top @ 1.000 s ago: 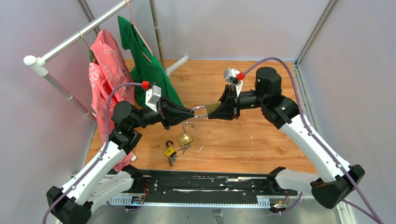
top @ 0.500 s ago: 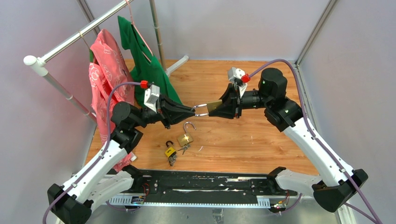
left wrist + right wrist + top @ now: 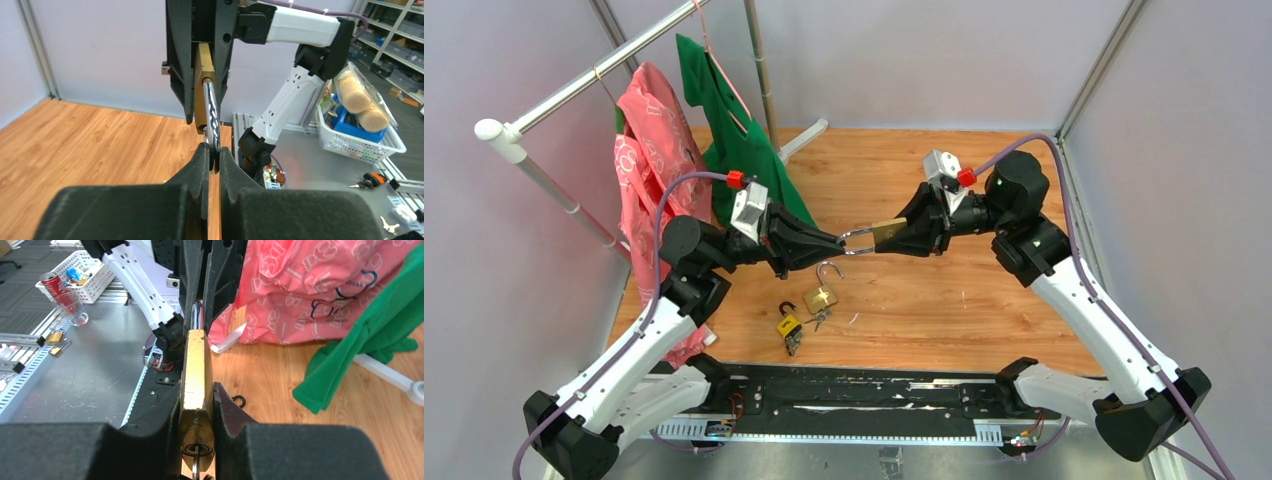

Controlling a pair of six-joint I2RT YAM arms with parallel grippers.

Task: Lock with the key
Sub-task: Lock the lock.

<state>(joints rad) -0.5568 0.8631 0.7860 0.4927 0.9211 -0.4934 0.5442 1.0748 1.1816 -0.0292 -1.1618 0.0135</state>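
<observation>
Right gripper [image 3: 894, 238] tilted, holding one padlock [image 3: 884, 230] of three.

Hung clothes [image 3: 739, 160] block left rear — loose padlocks [image 3: 821, 298] litter centre.

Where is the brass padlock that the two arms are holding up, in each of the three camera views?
Top external: the padlock is at the centre, in the air between the two arms.
Left wrist: the padlock is at upper centre, seen edge-on.
Right wrist: the padlock is at the centre, edge-on, rising from near the bottom edge.
Shared landmark: the wooden tabletop shows in all three.
</observation>
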